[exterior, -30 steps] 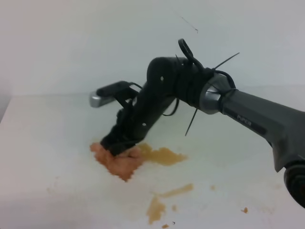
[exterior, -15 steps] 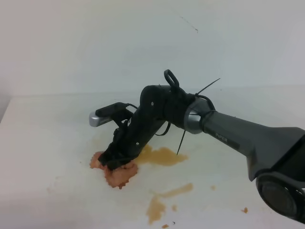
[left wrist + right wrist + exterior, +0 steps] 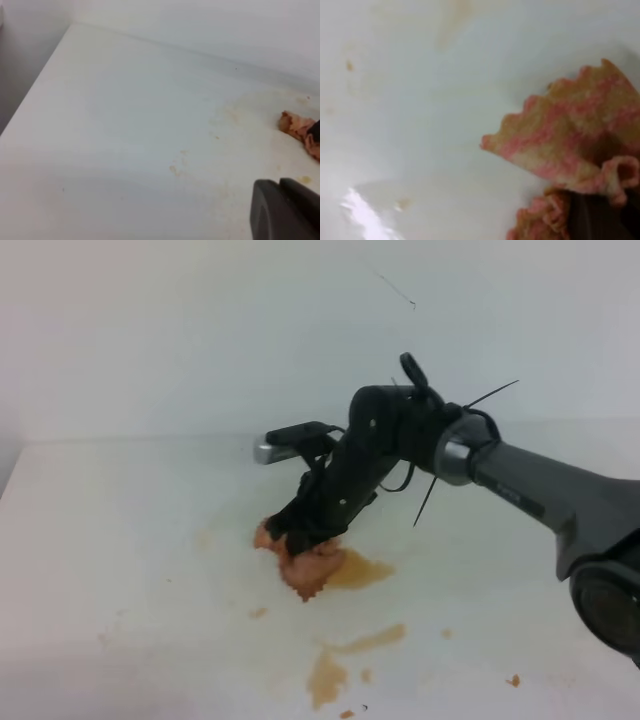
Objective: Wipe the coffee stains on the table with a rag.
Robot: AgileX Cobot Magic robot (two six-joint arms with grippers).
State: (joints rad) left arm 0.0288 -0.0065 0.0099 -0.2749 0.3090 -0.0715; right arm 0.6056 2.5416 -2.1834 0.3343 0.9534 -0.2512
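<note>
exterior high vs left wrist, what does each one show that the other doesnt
Only exterior high: the right gripper shut on the rag, the amber puddle beside it, and the smears nearer the front edge.
Only left wrist: a dark piece of the left gripper low in the frame, its state unreadable.
Both: the pinkish rag and the white table.

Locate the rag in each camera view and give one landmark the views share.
Exterior high: the rag lies centre, under the right gripper, at the left edge of the big coffee stain.
Left wrist: at the right edge, mid-height, partly cut off.
Right wrist: fills the lower right.
Shared landmark: the white table, faintly yellow-marked.
</note>
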